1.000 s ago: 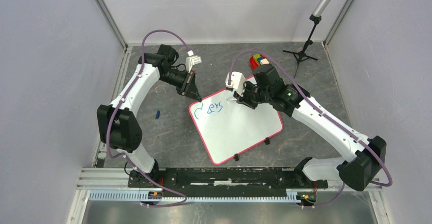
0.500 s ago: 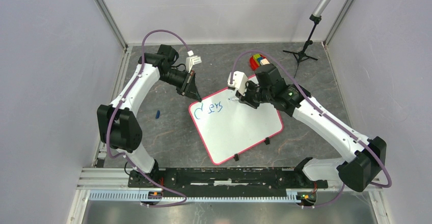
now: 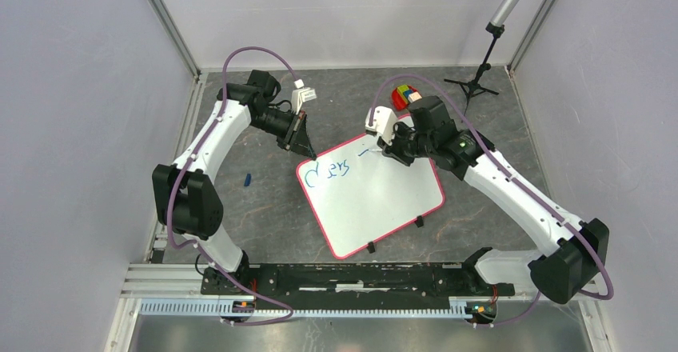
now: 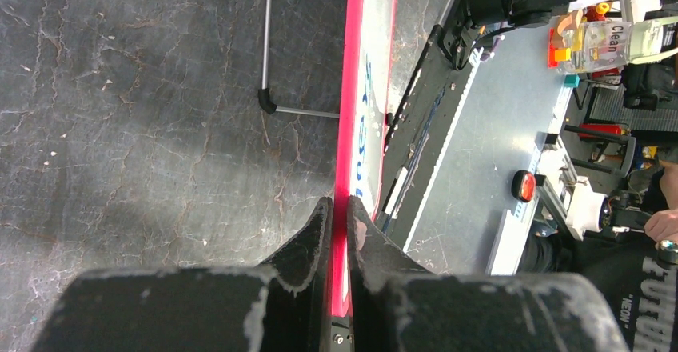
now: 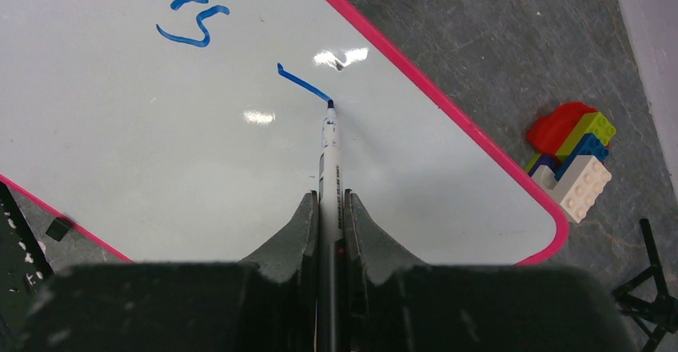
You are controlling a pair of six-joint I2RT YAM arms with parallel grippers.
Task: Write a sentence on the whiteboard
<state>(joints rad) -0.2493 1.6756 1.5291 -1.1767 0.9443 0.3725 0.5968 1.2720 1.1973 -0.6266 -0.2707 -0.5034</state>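
Note:
The whiteboard [image 3: 376, 200] stands propped at a slant on the table, its far edge raised, white with a pink-red rim and black clips on its near edge. Blue lettering [image 3: 334, 170] runs along its far edge, with a fresh short stroke [image 5: 304, 84] to its right; the sentence is only partly there. My left gripper [image 3: 306, 154] is shut on the board's far-left rim [image 4: 349, 128]. My right gripper [image 3: 382, 149] is shut on a marker [image 5: 329, 160], whose tip touches the board at the end of the stroke.
A stack of coloured toy bricks [image 3: 405, 94] sits just beyond the board's far right corner, also in the right wrist view [image 5: 577, 152]. A small blue cap [image 3: 248, 180] lies left of the board. A black tripod [image 3: 473, 80] stands at the back right.
My right gripper has moved right along the board's far edge with the marker, drawing a short blue stroke after the lettering. The left arm has not moved.

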